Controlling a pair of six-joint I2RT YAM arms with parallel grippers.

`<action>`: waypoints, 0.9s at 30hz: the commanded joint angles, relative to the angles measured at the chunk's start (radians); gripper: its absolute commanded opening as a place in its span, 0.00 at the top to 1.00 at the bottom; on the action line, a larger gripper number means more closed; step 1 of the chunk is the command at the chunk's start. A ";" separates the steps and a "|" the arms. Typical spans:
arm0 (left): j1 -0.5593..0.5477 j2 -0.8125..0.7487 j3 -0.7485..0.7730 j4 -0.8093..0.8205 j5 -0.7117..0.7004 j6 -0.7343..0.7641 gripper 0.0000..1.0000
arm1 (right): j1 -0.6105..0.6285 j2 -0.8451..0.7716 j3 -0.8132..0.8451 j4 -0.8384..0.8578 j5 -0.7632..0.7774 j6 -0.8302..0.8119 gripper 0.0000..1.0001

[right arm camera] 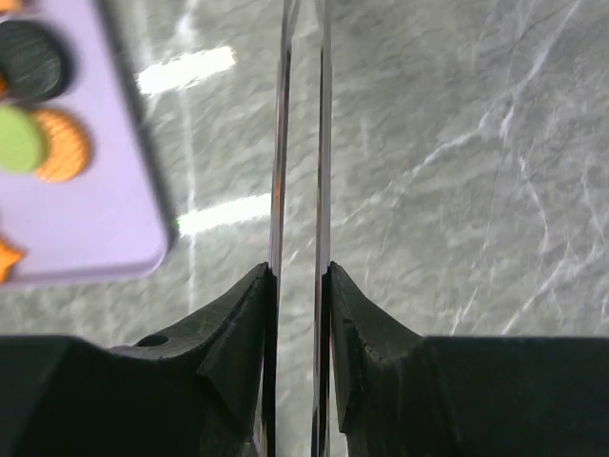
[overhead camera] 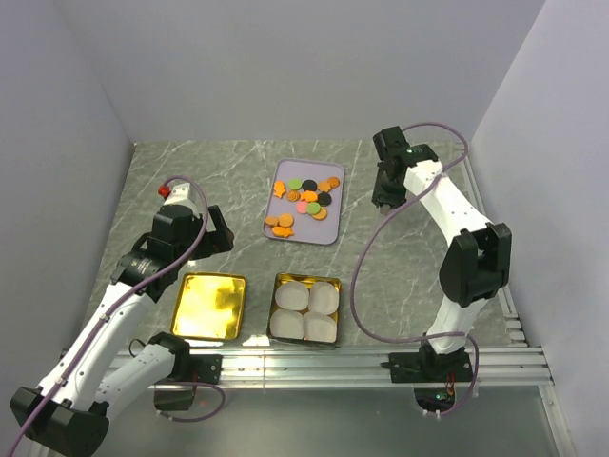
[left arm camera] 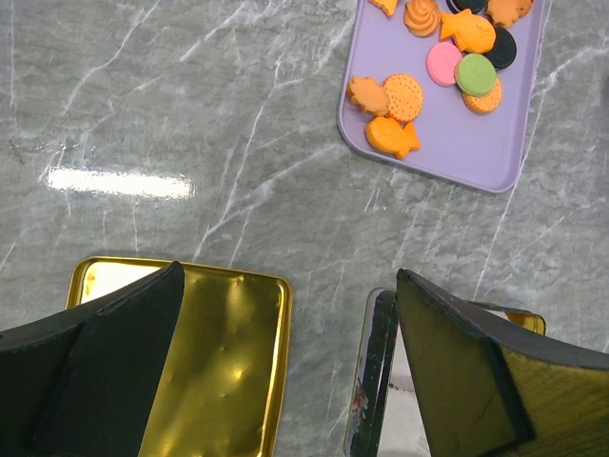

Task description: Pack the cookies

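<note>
Grey marble-patterned desk (overhead camera: pixel 419 276) between plain grey walls, seen from above and from both wrists.

Left: the left gripper (left arm camera: pixel 287 274) hangs with its jaws spread wide and nothing between them, just beyond the far end of the shallow gold tin.

Near edge, left of centre: one shallow gold tin (overhead camera: pixel 209 307), its long axis running away from the arms. Just beside it, on the right, stands one deeper gold tin (overhead camera: pixel 306 279) with four white paper cups (overhead camera: pixel 290 297) set two by two.

Centre, farther back: one lilac tray (overhead camera: pixel 314 231), with its long axis also running away from the arms. All the cookies (overhead camera: pixel 309 197) lie flat on it. They are small coin-like pieces, mostly orange, some fish-shaped and one swirled. Two are black, two green and one pink. Three orange ones sit apart at the tray's near left corner. The rest overlap, so the total cannot be told. Which way the fish point cannot be told either.

Right: the right gripper (right arm camera: pixel 297 271) hangs just right of the tray, pinched narrow on metal tongs (right arm camera: pixel 325 133), whose two thin blades point away from its fingers.
</note>
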 commanded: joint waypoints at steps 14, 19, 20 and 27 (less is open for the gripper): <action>0.005 -0.035 -0.007 0.041 0.015 0.009 0.01 | 0.189 -0.048 0.265 -0.243 -0.077 0.036 0.62; 0.005 -0.038 -0.006 0.040 0.011 0.008 0.01 | 0.231 -0.011 0.320 -0.257 -0.120 0.033 0.58; 0.003 -0.041 -0.007 0.040 0.008 0.008 0.01 | 0.240 -0.005 0.320 -0.243 -0.131 0.035 0.57; 0.005 -0.047 -0.007 0.038 0.002 0.005 0.01 | 0.306 0.084 0.369 -0.243 -0.138 0.039 0.52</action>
